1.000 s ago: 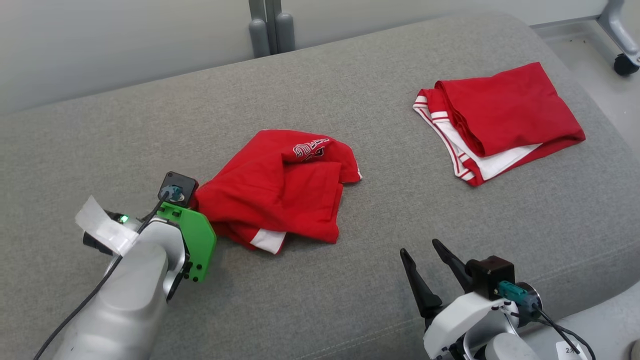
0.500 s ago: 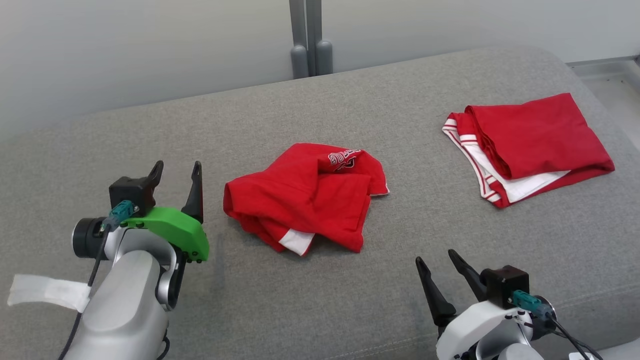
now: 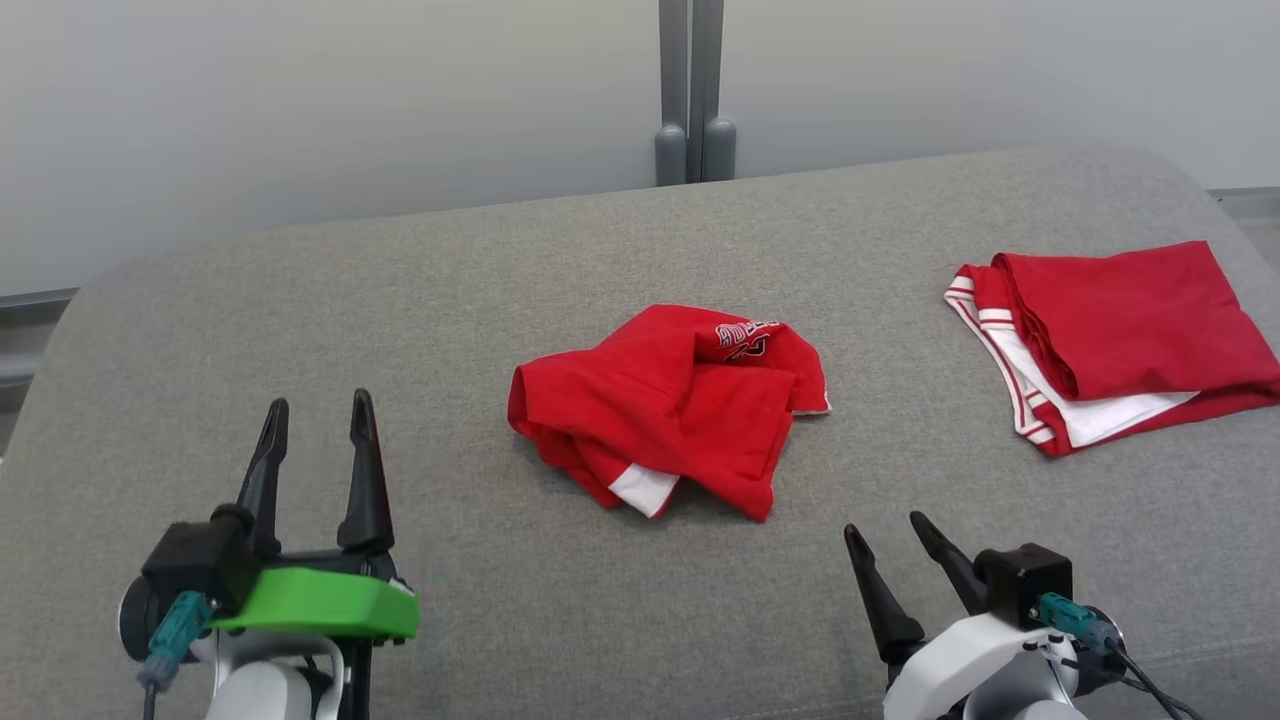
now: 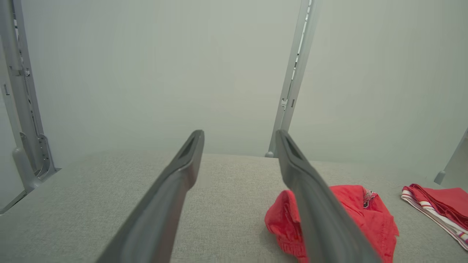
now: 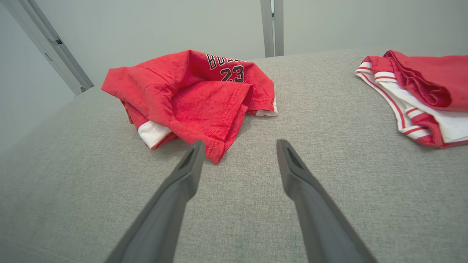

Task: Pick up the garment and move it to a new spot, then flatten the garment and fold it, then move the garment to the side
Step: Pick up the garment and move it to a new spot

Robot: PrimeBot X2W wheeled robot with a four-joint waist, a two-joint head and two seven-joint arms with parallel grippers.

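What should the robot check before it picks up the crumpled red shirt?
1. Left gripper open and empty: ok.
2. Right gripper open and empty: ok.
3. Crumpled red shirt lies free on the gray cushion, nothing on top of it: ok.
4. Shirt already flat: not ok, it is bunched, with layers folded over each other.
5. Folded red garment lies apart from the shirt, not touching it: ok.
6. Which edge is the collar or the hem: cannot tell.
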